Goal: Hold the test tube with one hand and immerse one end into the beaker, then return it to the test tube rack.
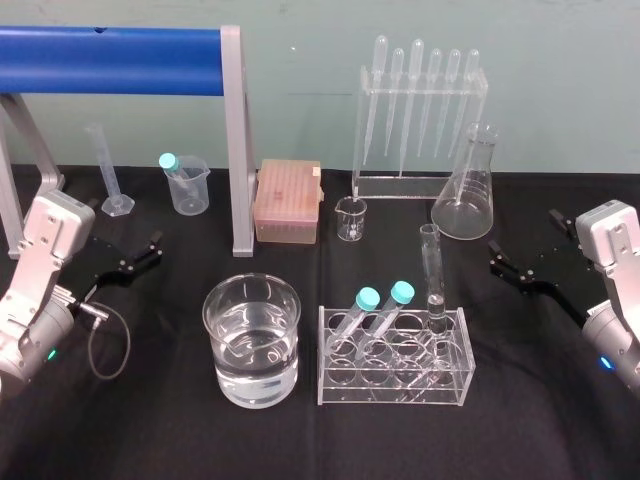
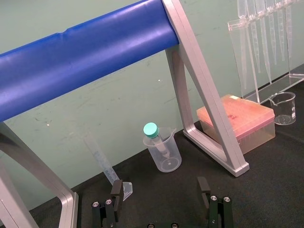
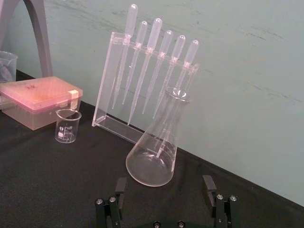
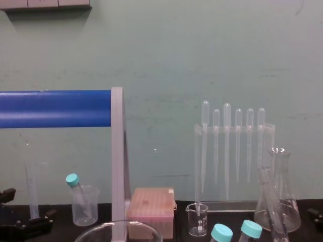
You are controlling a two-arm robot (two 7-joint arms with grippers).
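Closest to you on the black table (image 1: 540, 400) are two things side by side: the beaker (image 1: 225, 335) on the left and the test tube rack (image 1: 395, 388) just to its right. The beaker is wide and round, and it has clear water in it. The test tube (image 1: 433, 270) stands straight up in a far hole near the right end of the rack, with its open top above the rack. Two teal-capped tubes (image 1: 368, 298) lean in the rack to the left of it. Nothing is touching the test tube. Your left gripper (image 1: 153, 247) sits out at the left side of the table, well apart from the beaker. Its fingers (image 2: 116, 190) are spread wide apart and it holds nothing. A grey cable (image 1: 110, 340) loops on the table near that arm. Your right gripper (image 1: 495, 257) sits out at the right side, well apart from the rack. Its fingers (image 3: 208, 183) are also spread wide apart, and nothing is in them. Farther back, in the middle, you can see a small glass beaker (image 1: 351, 218) and a pink box (image 1: 288, 200). To the right of those stands a cone-shaped flask (image 1: 466, 190), and behind it a clear stand of pipettes (image 1: 420, 120). Far back on the left are a plastic beaker (image 1: 190, 190) with a teal-capped tube in it, a thin measuring cylinder (image 1: 110, 175), and a grey frame with a blue bar (image 1: 110, 60).
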